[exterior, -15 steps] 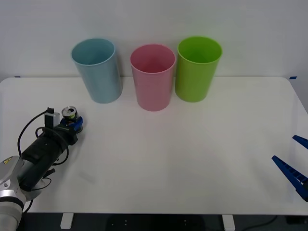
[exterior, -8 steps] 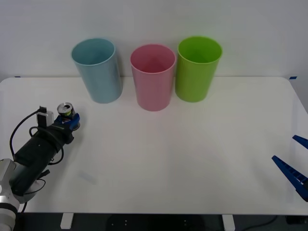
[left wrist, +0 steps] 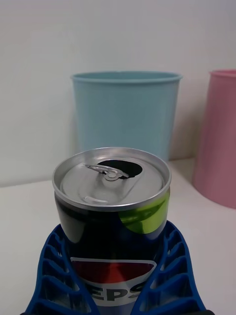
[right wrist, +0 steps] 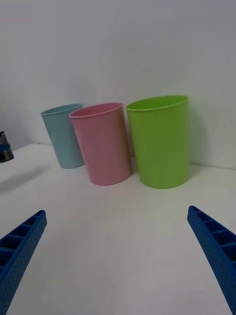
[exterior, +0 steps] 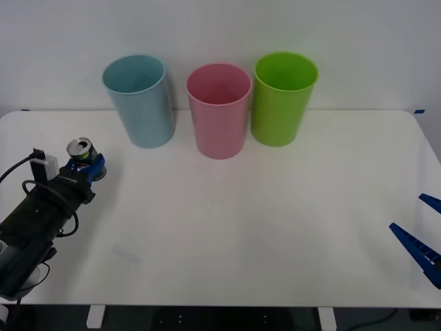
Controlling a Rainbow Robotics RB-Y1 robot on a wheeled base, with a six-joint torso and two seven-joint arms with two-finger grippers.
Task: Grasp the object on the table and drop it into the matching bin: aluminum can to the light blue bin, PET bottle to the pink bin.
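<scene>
— Left claw (exterior: 88, 165): state and place?
— Clamped on the aluminum can (exterior: 80, 149), at the left edge of the front frame, about mid-height. Blue ribbed fingers (left wrist: 169, 266) wrapped round both sides of the can body in the left wrist frame; black arm running down to the lower left corner of the front frame.
— Can, condition?
— Upright, silver top (left wrist: 112, 178) opened, tab in place; dark body with a green patch and a red-and-white logo. Gripped low on the body, above the white desk (exterior: 262, 227); lifted clear of the desk surface.
— Bins?
— Three in a row, upper centre of the front frame, on the far part of the desk. Light blue bin (exterior: 140, 101) leftmost, up and right of the can; pink bin (exterior: 219, 109) in the middle; green bin (exterior: 281, 98) on the right, just beside the pink one. All upright.
— Right claw (exterior: 422, 227)?
— Lower right edge of the front frame, fingers spread wide apart, holding nothing; one blue finger (right wrist: 19, 251) at each lower corner of the right wrist frame, bins beyond.
</scene>
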